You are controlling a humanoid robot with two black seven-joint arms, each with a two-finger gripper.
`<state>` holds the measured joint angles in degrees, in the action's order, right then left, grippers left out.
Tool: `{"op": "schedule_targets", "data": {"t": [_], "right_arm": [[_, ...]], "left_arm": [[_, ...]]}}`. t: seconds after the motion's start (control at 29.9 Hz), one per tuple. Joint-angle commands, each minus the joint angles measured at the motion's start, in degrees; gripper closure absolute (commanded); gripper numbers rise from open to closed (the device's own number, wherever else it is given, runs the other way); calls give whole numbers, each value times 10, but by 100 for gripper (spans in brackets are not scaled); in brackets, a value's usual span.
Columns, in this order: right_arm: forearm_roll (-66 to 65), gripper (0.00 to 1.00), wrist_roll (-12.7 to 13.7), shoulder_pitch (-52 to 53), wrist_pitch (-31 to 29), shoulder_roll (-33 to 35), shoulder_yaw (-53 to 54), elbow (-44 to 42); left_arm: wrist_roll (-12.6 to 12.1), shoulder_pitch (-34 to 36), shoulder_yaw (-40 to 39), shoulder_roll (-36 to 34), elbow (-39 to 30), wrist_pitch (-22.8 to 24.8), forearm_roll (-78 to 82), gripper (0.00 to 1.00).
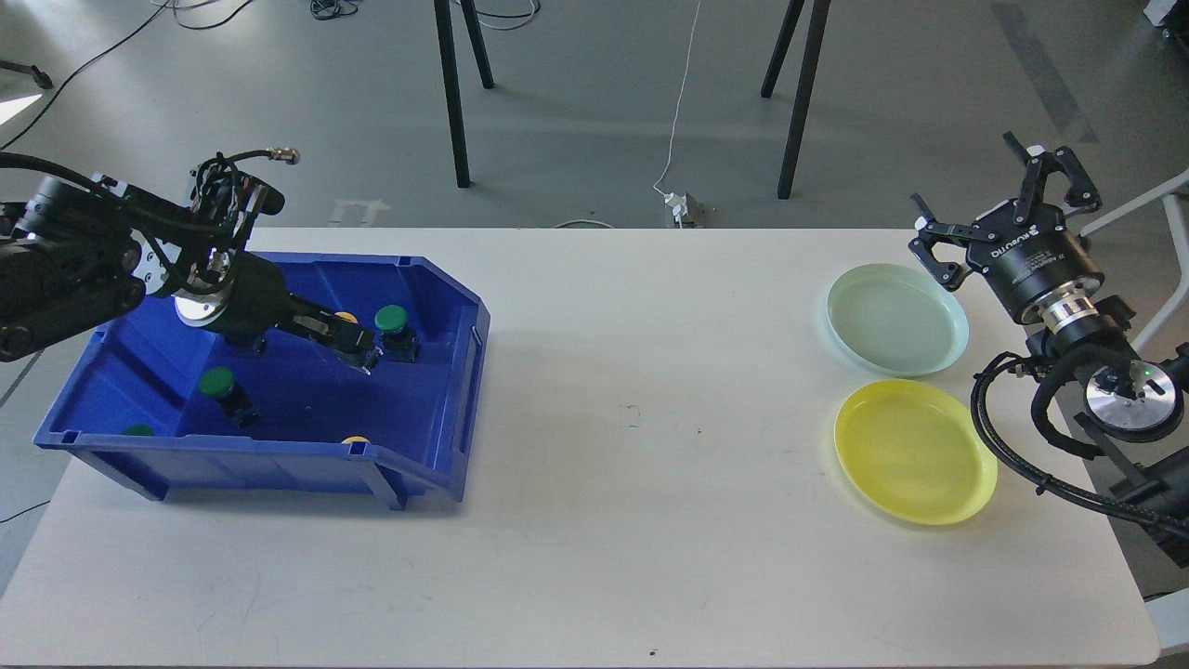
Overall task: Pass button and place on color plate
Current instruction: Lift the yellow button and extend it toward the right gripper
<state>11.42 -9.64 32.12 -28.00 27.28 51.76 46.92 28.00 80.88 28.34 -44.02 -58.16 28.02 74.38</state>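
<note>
A blue bin (446,409) stands at the table's left. In it are green buttons (391,321) (216,382), a third green one (137,430) half hidden by the front wall, and a yellow button (353,439) at the front wall. My left gripper (360,351) is raised inside the bin, just left of the back green button. It appears shut on a yellow-capped button (346,318). My right gripper (975,186) is open and empty, above and behind the pale green plate (896,318). A yellow plate (915,451) lies in front of that one.
The white table (632,465) has its front edge near the bottom of the view. Black stand legs (452,93) and a white cable with a plug (683,204) are on the floor behind it. A white frame (1152,200) is at the far right.
</note>
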Motion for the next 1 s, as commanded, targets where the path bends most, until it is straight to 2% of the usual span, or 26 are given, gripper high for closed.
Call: {"op": "schedule_targets", "data": {"t": [0.0,0.2,0.37,0.47,0.57,0.64,0.74,0.8,0.87,0.97], "right_arm": [[0,1,-1,0,0,1,2,-13],[5,1,11,-13,0,13,2,-12],[0,1,7,-14,0,18,1,20],[-3,1,7,-23,0,50,-3,85],[-13,1,4,-57,0,73,1,178],[-45,1,-5,-72,0,75,5,208],[-145,1,-33,-85,6,74,15,216],[-216,1,-49,-91,38,74,19,235],[-289,1,-54,-99,64,78,19,270],[-363,1,-55,-109,66,97,4,310]], "left_arm": [[0,35,-49,-86,-77,0,1,93],[0,56,-167,-221,-191,0,-49,93],[0,49,-176,-227,-236,0,-240,91],[0,22,-178,-173,-239,0,-321,91],[0,-27,-182,-75,-233,0,-397,91],[0,-51,-195,-20,-230,0,-436,91],[0,-83,-208,54,-216,0,-465,91],[0,-94,-210,88,-204,-6,-470,91],[0,-109,-210,114,-191,-24,-470,91],[0,-133,-211,140,-179,-34,-469,91]]}}
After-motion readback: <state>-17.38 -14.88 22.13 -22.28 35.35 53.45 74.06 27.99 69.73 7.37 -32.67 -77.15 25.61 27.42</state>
